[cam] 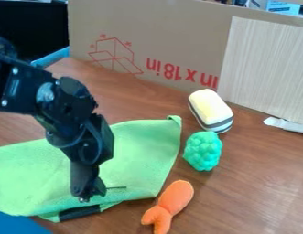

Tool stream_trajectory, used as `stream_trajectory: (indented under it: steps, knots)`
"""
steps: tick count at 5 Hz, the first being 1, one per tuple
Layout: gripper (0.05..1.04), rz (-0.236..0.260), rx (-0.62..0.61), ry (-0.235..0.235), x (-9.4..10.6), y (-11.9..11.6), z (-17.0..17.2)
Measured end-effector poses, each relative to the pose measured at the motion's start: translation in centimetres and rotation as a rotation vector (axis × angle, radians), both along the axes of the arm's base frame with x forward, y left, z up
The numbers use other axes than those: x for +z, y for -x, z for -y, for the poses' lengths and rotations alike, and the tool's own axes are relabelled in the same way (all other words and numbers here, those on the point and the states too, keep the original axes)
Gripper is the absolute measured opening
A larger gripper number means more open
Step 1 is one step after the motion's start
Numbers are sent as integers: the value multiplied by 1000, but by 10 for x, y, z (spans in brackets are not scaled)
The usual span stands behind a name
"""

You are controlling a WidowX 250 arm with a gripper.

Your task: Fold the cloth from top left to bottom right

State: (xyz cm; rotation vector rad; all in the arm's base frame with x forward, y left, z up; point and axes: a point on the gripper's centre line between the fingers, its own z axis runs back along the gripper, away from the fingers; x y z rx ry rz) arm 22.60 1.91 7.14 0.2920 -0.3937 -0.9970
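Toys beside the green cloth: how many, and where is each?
3: the striped yellow one nearest the cardboard, the bumpy green one in front of it, and the orange one by the lower right edge of the cloth. More may be hidden.

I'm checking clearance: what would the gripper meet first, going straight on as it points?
Most likely the green cloth below the gripper; whether the two touch, this view doesn't settle.

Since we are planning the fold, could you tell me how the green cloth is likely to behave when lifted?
The green cloth should be floppy, as its far right corner already curls over. It is probably light for its spread, since it looks thin and lies mostly flat. It seems unlikely to roll.
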Motion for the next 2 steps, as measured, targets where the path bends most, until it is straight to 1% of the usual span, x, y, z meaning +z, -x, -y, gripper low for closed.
stream_trajectory:
  steps: [1, 2]
  knots:
    - [1000, -12, 47, -35, 13, 4, -7]
    - [999, -61, 111, 33, 61, 8, -18]
